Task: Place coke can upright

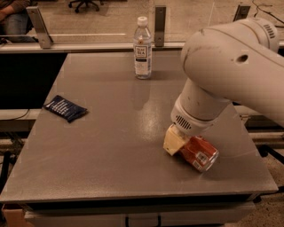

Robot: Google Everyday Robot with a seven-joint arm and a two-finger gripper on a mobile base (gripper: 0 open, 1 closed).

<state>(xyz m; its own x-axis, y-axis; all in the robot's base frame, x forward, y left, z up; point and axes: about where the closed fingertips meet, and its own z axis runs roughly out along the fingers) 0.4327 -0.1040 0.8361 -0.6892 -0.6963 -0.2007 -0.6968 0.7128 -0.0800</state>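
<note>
Toward the front right corner of the grey table, coke can on its side, resting on the tabletop and not yet upright. Shows a silver end and a white barcode patch turned to the front right, with the red body running back toward the upper left. Directly against it, gripper, hanging from the bulky white arm filling the right of the view and reaching down from the upper right. Seems to pinch the can across its body: one cream finger pressed against the can's left flank, the opposite one hidden behind wrist and can, so the hold on that side only likely. At the far edge of the table, well apart from the can, clear bottle with white cap and white label, standing upright, its dim reflection stretching forward on the tabletop. Near the left edge, dark blue packet with small white print, lying flat, well apart from both bottle and can. Beyond the far edge, a rail with upright metal posts, one just behind and right of the bottle; past that, pale floor and the wheeled foot of an office chair
</note>
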